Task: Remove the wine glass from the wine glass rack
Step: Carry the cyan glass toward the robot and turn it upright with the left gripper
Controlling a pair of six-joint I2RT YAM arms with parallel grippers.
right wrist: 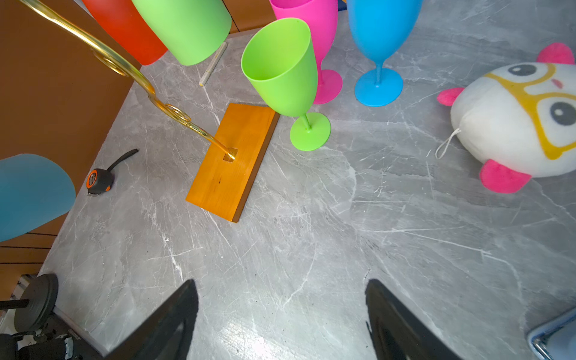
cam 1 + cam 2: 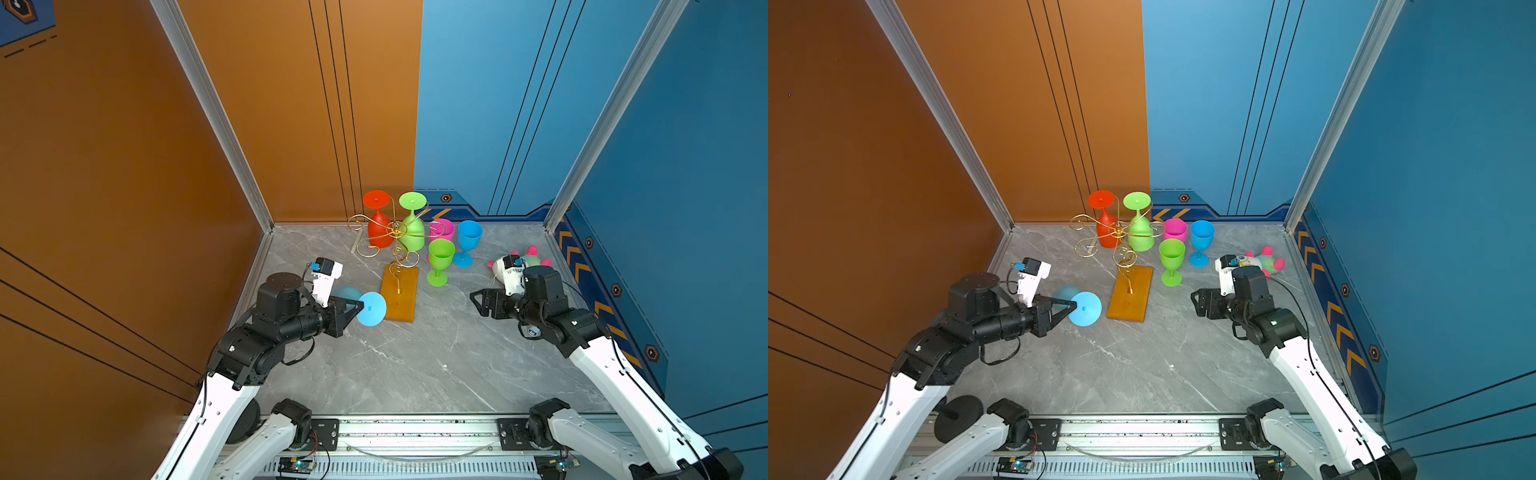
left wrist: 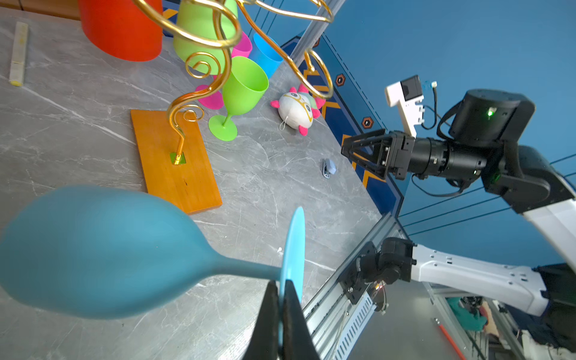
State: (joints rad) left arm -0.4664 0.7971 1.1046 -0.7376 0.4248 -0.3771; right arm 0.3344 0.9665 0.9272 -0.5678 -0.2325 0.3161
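Left wrist view: the left gripper [image 3: 282, 290] is clamped on the flat foot of the blue wine glass [image 3: 93, 249], probably the easiest part to reach on a hung glass. The glass lies sideways in the air, free, just beside the wine glass rack [image 3: 174, 174]. Across the rack, the right gripper [image 1: 280, 283] waits with fingers apart.

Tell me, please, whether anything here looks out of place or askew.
The blue wine glass hangs sideways, pinched by its foot in the left tool. A plush toy lies near the upright glasses.
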